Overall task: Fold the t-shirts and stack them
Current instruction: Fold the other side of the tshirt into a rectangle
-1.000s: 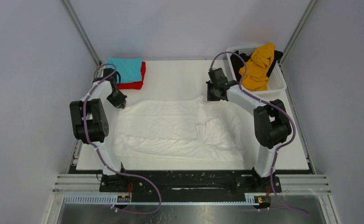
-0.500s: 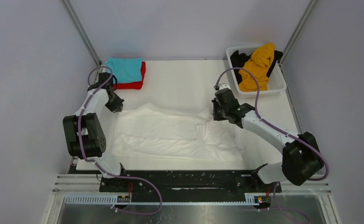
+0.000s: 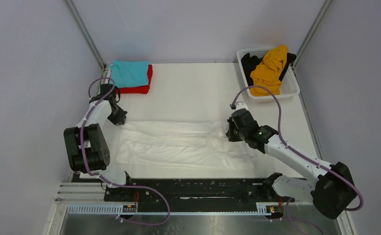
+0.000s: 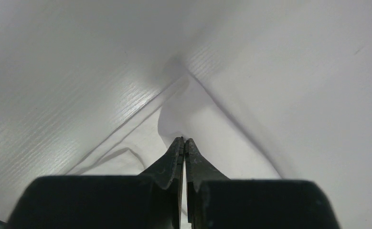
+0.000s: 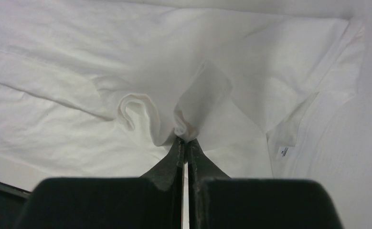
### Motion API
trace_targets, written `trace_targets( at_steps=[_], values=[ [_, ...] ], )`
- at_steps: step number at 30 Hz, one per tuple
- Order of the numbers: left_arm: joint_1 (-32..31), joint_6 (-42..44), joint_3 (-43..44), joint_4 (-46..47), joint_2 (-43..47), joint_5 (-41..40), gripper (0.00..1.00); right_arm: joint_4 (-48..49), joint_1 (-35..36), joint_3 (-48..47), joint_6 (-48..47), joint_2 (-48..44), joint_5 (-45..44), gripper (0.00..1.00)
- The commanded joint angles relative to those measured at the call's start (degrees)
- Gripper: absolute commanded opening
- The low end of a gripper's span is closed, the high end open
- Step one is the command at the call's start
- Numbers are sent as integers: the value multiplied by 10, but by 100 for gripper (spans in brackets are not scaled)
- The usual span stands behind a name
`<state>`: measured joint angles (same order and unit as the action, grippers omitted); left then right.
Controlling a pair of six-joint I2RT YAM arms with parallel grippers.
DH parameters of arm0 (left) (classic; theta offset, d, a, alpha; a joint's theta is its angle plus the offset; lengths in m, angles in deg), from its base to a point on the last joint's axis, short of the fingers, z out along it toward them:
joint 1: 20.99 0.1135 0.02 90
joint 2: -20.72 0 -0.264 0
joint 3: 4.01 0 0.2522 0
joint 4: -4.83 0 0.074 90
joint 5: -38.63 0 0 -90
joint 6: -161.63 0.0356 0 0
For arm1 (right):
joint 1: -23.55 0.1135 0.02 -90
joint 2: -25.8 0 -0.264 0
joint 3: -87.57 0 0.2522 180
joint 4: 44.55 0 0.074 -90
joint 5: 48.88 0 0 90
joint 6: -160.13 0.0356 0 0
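The large white t-shirt (image 3: pixel 178 144) lies spread across the near half of the table, its far edge folded toward the front. My left gripper (image 3: pixel 118 119) is shut on the shirt's far left corner (image 4: pixel 184 119). My right gripper (image 3: pixel 230 134) is shut on a bunched fold of the shirt (image 5: pixel 186 119) at its far right edge. A folded teal t-shirt (image 3: pixel 129 72) lies on a folded red t-shirt (image 3: pixel 140 88) at the far left. An orange-yellow t-shirt (image 3: pixel 269 68) and a black t-shirt (image 3: pixel 249 62) sit in the basket.
The white lattice basket (image 3: pixel 291 87) stands at the far right corner. The white table top (image 3: pixel 188 93) shows between the stack and the basket. Grey walls close in the left, right and back. A label (image 5: pixel 283 151) shows on the shirt in the right wrist view.
Both grippers have pulled the white shirt's far edge toward the front, folding it over. The right arm has swung out and stretched low; the left gripper has moved slightly nearer.
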<state>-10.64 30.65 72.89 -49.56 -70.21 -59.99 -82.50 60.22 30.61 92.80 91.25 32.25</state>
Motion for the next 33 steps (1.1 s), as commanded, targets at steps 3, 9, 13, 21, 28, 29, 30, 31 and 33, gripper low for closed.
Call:
trace_targets(
  at_steps=[3, 9, 13, 21, 28, 29, 30, 31, 33],
  values=[
    [5, -4, -17, 28, 12, -18, 0, 10, 21, 65, 37, -33, 40, 1],
    [10, -3, -2, 33, 6, -27, 0, 33, 41, 129, 57, -55, 120, 10],
    [14, -3, 8, 27, 5, -30, 0, 29, 49, 164, 76, -93, 165, 29],
    [18, -38, -10, -12, 43, -81, 62, -73, 50, 161, 71, -264, 215, 76],
    [17, -51, -1, -22, 108, -8, 99, -37, 49, 118, 66, -324, 125, 100],
    [14, -48, -3, -14, 111, 21, 99, -31, 50, 107, 63, -307, 105, 99],
    [8, -44, -5, -6, 112, 49, 99, -30, 50, 92, 61, -286, 87, 100],
    [-1, -41, -5, -1, 110, 67, 99, -29, 50, 77, 58, -263, 73, 100],
    [-28, -31, 0, 5, 98, 82, 99, -19, 50, 54, 54, -212, 73, 100]
  ],
)
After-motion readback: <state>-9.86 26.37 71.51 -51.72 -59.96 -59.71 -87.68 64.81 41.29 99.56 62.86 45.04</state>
